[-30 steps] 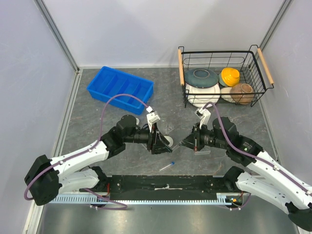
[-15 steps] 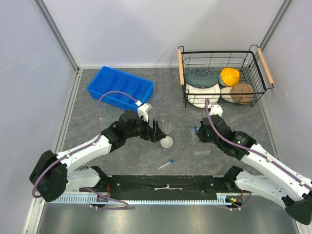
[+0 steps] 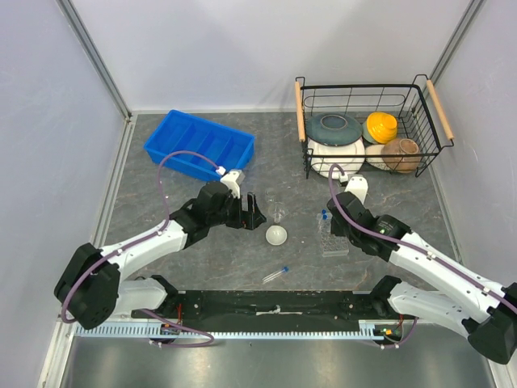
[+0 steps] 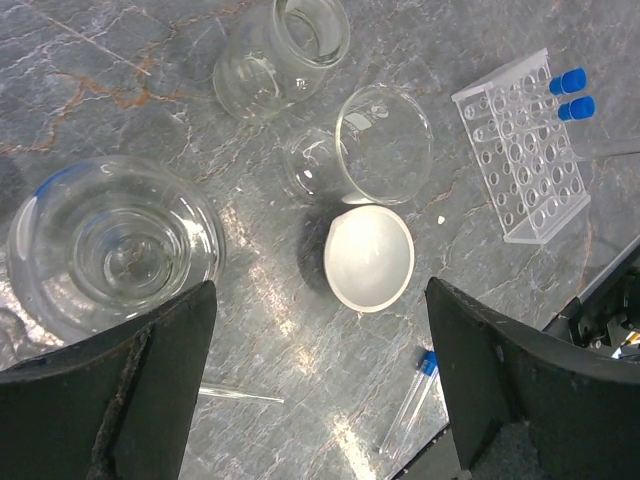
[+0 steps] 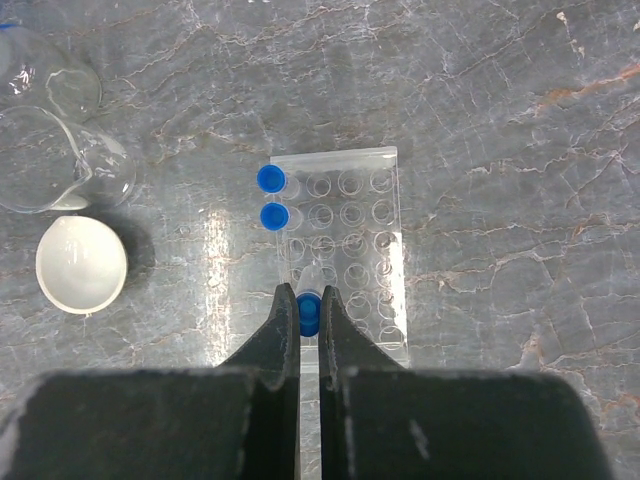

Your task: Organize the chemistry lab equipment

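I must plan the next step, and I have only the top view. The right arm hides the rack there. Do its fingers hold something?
Observer: Yes. The right wrist view shows the right fingers shut on a tube, directly over the rack.
Operator: Does the rack hold any tubes yet?
Observer: Two other tubes stand in it, next to each other in an edge row.
Operator: And the left fingers?
Observer: The left fingers are open and hold nothing; the dish lies between them in the left wrist view.
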Tool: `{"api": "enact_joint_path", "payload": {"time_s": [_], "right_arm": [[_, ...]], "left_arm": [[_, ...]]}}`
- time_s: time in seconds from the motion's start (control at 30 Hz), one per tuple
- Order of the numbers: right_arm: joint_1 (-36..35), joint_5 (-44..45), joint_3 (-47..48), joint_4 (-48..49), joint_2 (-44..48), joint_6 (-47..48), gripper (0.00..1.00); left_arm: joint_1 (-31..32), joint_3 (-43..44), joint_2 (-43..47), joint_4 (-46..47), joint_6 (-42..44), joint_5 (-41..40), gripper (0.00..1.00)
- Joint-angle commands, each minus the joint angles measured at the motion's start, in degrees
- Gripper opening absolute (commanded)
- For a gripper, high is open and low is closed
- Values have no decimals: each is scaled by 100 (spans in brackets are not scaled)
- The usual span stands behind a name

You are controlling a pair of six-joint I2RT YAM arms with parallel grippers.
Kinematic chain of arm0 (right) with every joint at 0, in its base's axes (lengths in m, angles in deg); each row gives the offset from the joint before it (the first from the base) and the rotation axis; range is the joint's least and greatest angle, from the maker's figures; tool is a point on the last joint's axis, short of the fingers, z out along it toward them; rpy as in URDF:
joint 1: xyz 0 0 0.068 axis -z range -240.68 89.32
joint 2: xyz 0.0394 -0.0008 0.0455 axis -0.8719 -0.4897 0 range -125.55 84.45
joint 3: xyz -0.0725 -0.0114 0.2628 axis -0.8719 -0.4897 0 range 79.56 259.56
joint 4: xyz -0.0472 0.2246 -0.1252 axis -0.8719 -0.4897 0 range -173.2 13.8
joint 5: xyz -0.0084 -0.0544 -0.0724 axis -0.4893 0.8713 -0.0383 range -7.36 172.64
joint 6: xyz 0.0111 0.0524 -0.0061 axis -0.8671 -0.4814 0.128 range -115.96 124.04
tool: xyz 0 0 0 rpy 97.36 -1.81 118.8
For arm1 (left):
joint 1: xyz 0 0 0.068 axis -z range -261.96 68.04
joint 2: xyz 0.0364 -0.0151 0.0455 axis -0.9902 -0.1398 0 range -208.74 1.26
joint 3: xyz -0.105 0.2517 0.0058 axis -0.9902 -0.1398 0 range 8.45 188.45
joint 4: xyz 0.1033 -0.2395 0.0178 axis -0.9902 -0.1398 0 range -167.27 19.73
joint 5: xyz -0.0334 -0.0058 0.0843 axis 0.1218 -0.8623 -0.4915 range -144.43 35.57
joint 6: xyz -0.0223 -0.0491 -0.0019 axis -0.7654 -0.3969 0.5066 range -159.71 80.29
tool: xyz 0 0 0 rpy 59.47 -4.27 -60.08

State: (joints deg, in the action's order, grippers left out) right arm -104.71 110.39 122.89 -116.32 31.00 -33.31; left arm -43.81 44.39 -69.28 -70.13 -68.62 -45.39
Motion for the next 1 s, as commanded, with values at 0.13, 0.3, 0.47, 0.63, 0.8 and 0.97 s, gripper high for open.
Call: {"api": "enact_joint_path", "payload": {"time_s": [0.13,0.3,0.47,0.63,0.8,0.97], "right_arm": [[-18,3,-132,408,-130,-54,0],[-9,-68,-185,496,-183,-45,0],[-18,-138,-246,602,-244,-54,0],[-27,-164,-316,760,-315,-36,0],[-53,-138,-378,882,-403,-10,0],[-62,-103,-413,953,-508,60,0]], "left_arm": [[-27,71,480,-260,-106,-210,91],[-27,62,770,-357,-168,-200,91],[-27,79,902,-541,-229,-306,90],[-27,115,937,-612,-238,-341,90],[-27,88,990,-629,-238,-359,90],[-27,88,999,-621,-230,-368,90]]}}
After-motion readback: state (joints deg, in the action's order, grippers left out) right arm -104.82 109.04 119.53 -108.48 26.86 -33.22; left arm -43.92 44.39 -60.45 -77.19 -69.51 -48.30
